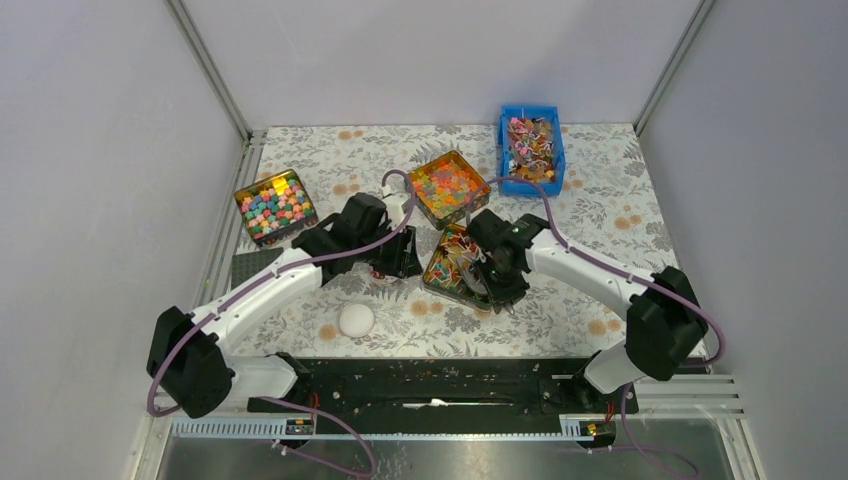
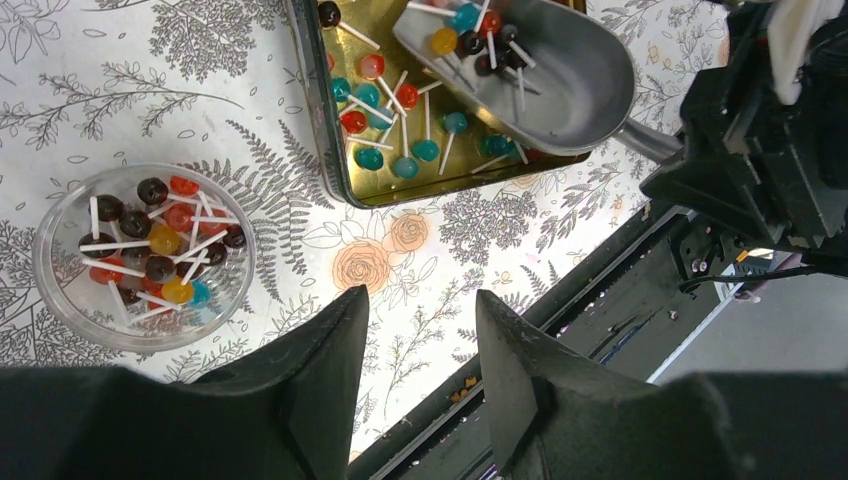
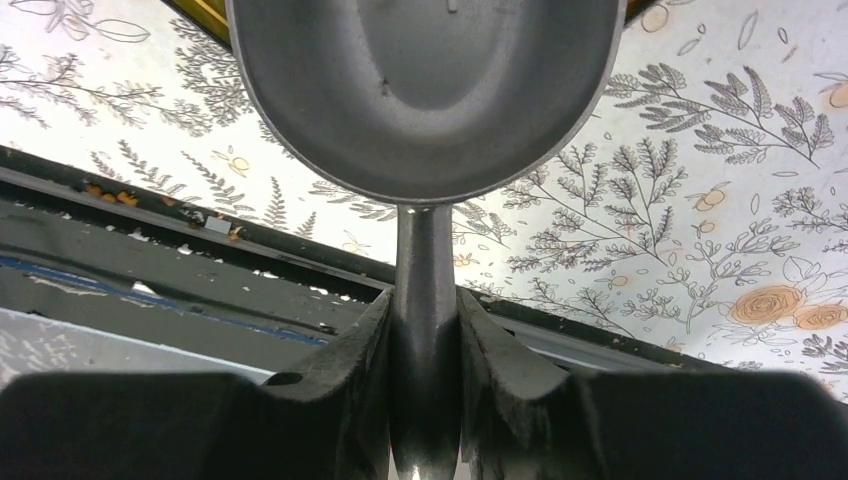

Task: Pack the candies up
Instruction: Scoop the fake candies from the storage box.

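Holding the scoop (image 3: 420,90) in my right pincer (image 3: 424,305), loaded with candies (image 2: 475,35).
My right pincer's fingers are clamped tight on the scoop's handle, its bowl sticking out just beyond the tips, partly over the gold tin (image 2: 330,150). More candies lie in that tin under the bowl (small bright balls with thin pale ends). My left pincer (image 2: 422,295) hangs over the floral bench (image 2: 150,90) with its fingers parted a moderate gap and nothing between them; the tin sits just ahead of its tips, and a clear round cup (image 2: 70,310) with a heap of candies stands ahead and off to its left side, apart from the tin.
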You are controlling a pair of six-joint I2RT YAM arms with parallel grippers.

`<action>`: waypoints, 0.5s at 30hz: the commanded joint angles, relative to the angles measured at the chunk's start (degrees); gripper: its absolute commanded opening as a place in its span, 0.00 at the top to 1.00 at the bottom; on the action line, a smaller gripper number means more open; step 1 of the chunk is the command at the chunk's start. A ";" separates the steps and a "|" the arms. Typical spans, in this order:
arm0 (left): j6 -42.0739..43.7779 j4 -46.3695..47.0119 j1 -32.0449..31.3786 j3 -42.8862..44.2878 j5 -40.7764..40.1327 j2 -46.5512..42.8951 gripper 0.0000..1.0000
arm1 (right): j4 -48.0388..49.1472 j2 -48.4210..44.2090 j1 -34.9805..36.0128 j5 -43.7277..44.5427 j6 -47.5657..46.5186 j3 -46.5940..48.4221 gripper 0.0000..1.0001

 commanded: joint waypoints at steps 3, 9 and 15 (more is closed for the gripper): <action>-0.69 2.89 0.69 -2.54 -1.02 -4.29 0.56 | 6.39 -7.50 1.13 6.10 3.39 -6.38 1.00; -1.68 2.89 0.96 -3.57 -1.17 -6.10 0.56 | 11.57 -13.93 1.85 8.06 3.70 -12.07 1.00; -2.61 3.06 1.36 -4.53 -1.85 -8.16 0.56 | 12.45 -18.92 2.10 8.16 2.01 -13.40 1.00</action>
